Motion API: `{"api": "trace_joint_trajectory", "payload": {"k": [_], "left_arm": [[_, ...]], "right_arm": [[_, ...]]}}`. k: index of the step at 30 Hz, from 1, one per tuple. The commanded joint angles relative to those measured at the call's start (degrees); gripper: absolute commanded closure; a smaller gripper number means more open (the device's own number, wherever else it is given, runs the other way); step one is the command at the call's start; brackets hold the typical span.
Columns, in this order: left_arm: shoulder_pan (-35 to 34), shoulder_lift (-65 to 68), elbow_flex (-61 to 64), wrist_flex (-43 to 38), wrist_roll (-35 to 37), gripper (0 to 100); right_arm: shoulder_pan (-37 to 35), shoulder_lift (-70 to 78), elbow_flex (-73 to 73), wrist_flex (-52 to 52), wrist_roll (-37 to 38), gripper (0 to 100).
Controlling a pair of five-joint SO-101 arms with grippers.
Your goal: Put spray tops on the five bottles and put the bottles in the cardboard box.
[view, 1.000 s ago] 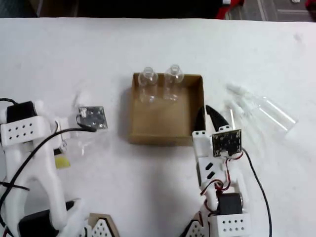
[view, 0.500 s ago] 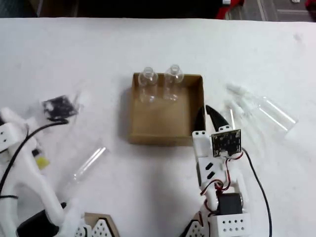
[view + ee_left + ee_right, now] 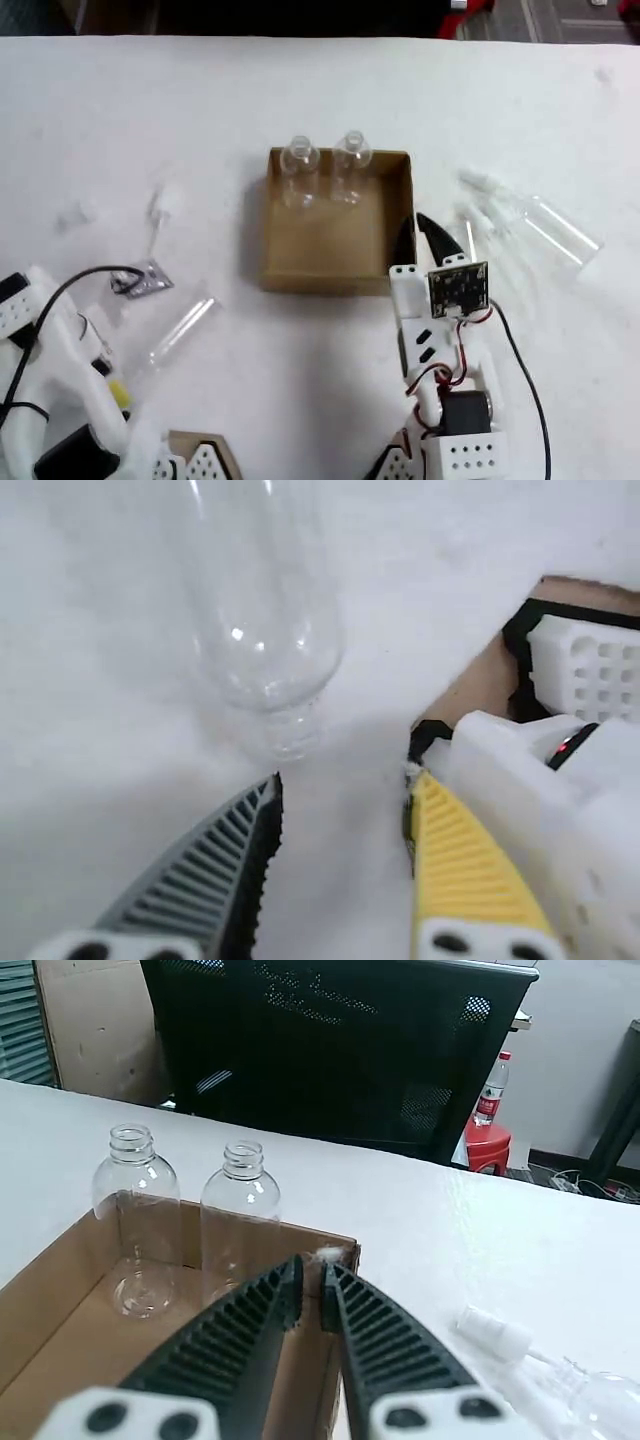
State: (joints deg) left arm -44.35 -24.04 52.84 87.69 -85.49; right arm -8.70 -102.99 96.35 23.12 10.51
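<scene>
High view: cardboard box (image 3: pixel 268 225) is sitting mid-surface (image 3: pixel 300 90), with two standing bottles (image 3: pixel 299 170) (image 3: pixel 351 165), no tops, lining its far wall. Lying bottle (image 3: pixel 182 330) is resting on its side near the left arm (image 3: pixel 50 400). Another bottle (image 3: pixel 555 232) and loose spray tops (image 3: pixel 482 185) are lying beside the box's opposite side. Right end effector (image 3: pixel 425 235) is hovering just beside that wall.

Left wrist view: left end effector (image 3: pixel 343 785) is holding its fingers spread and empty, with the lying bottle's neck just ahead.

Right wrist view: right end effector is keeping its fingers almost pressed together, pinching nothing, over a box corner.
</scene>
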Motion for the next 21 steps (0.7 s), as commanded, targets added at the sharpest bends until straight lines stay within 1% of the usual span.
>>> {"api": "trace_joint_trajectory", "payload": {"k": [1,3,7,12,16,19,21], "left_arm": [[1.1,-1.71,0.35,-3.69,-0.7,80],[1.01,-1.63,0.44,-6.51,-0.53,80],[1.45,-1.63,0.44,-10.2,2.2,74],[7.16,-1.63,5.01,-17.14,6.24,74],[13.67,-1.63,9.05,-23.74,13.71,74],[15.69,-1.8,8.88,-24.7,16.7,74],[15.69,-1.89,8.79,-24.44,16.97,74]], "right_arm": [[0.13,0.04,0.44,-1.45,0.79,98.1],[0.13,0.04,0.44,-1.27,0.79,98.1],[-1.19,-0.04,0.44,-0.66,0.88,98.1],[-2.07,-0.04,0.44,0.4,0.97,98.1],[-1.89,-0.04,0.44,0.4,0.97,98.1],[-1.71,-0.04,0.44,0.31,0.97,98.1],[-1.63,-0.04,0.44,0.22,0.97,98.1]]}}
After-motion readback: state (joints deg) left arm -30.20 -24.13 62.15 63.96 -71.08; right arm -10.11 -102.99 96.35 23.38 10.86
